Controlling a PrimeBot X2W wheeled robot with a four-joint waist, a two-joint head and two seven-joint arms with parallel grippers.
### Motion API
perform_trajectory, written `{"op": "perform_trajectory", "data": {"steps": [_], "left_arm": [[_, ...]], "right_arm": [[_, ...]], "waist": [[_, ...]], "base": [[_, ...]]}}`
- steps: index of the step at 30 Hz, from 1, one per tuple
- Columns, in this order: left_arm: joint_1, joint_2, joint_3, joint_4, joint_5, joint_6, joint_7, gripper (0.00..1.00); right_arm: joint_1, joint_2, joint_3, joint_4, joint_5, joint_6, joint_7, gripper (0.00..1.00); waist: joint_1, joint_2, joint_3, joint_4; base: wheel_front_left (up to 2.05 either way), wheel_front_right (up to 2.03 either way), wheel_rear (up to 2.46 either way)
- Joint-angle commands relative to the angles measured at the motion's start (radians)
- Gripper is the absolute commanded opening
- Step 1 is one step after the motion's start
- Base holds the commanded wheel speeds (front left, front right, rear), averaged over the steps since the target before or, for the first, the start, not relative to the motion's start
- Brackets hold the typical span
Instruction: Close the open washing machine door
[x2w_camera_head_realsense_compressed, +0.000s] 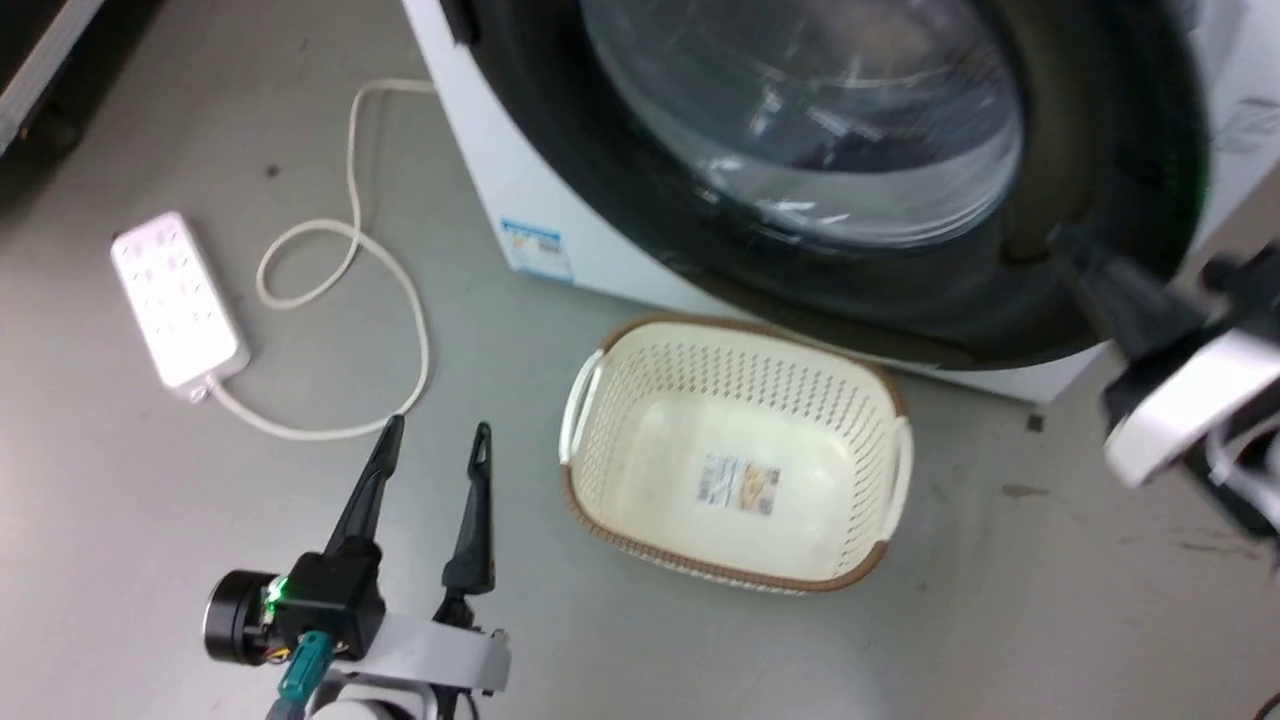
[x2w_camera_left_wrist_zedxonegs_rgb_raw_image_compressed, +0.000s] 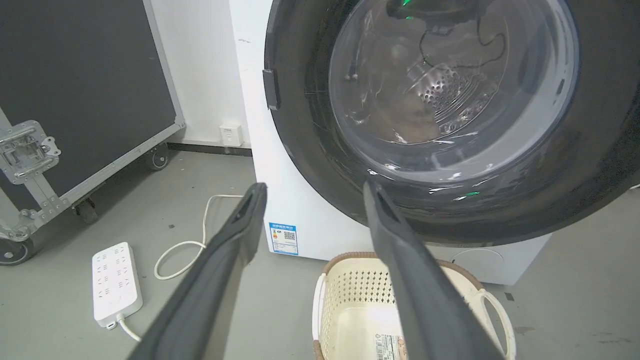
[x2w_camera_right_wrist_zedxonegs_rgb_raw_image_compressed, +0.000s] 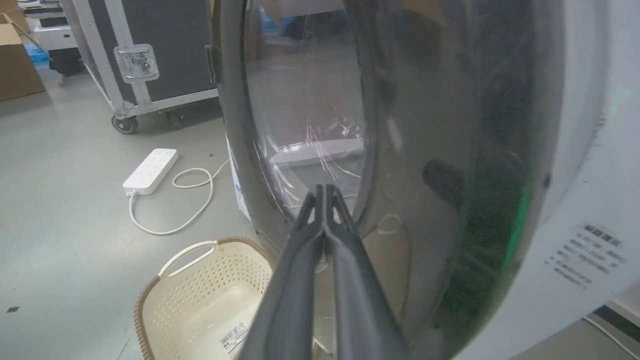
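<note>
Two dark fingers of my left gripper (x2w_camera_head_realsense_compressed: 436, 440) stand spread and empty above the floor, well apart from the work. Just beyond them a cream basket (x2w_camera_head_realsense_compressed: 700, 322) sits on the floor under the lower edge of the washing machine door (x2w_camera_head_realsense_compressed: 800, 110). If my right arm dips during the push, I judge it could knock the basket.

My right gripper (x2w_camera_right_wrist_zedxonegs_rgb_raw_image_compressed: 325, 192) has its fingers clenched together on nothing, with the tips touching the door low down, where the glass meets the black rim. That surface is smooth and curved, so the tips may skid off sideways.

The door still stands partly open, swung out from the white washing machine (x2w_camera_head_realsense_compressed: 500, 170), so it has not latched. A weak or glancing shove would likely leave it ajar.
</note>
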Motion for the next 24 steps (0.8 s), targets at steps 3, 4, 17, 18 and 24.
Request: {"op": "perform_trajectory", "data": {"steps": [3, 4, 17, 18, 24], "left_arm": [[-0.027, -0.005, -0.014, -0.005, -0.006, 0.014, -0.004, 1.0], [-0.032, -0.006, -0.017, -0.005, -0.008, 0.016, -0.004, 1.0], [-0.06, -0.008, -0.051, -0.01, -0.038, 0.051, -0.004, 1.0], [-0.061, -0.008, -0.052, -0.011, -0.039, 0.053, -0.004, 1.0], [-0.058, -0.008, -0.042, -0.001, -0.042, 0.05, -0.004, 1.0]], "right_arm": [[-0.098, -0.035, 0.025, 0.055, 0.05, 0.001, 0.001, 0.0], [-0.124, -0.041, 0.028, 0.078, 0.063, 0.001, 0.002, 0.0], [-0.38, 0.008, -0.084, 0.421, 0.137, 0.001, -0.013, 0.0], [-0.389, 0.015, -0.087, 0.435, 0.138, 0.001, -0.017, 0.0], [-0.363, 0.064, -0.062, 0.476, 0.16, 0.001, -0.063, 0.65]], "waist": [[-0.0003, -0.0001, 0.06, 0.046], [-0.0003, -0.0001, 0.067, 0.05], [-0.0003, -0.0001, 0.092, 0.07], [-0.0003, -0.0001, 0.09, 0.068], [-0.0003, -0.0001, 0.039, 0.027]], "base": [[0.0, 0.0, 0.0], [0.0, 0.0, 0.0], [0.0, 0.0, 0.0], [0.0, 0.0, 0.0], [0.0, 0.0, 0.0]]}}
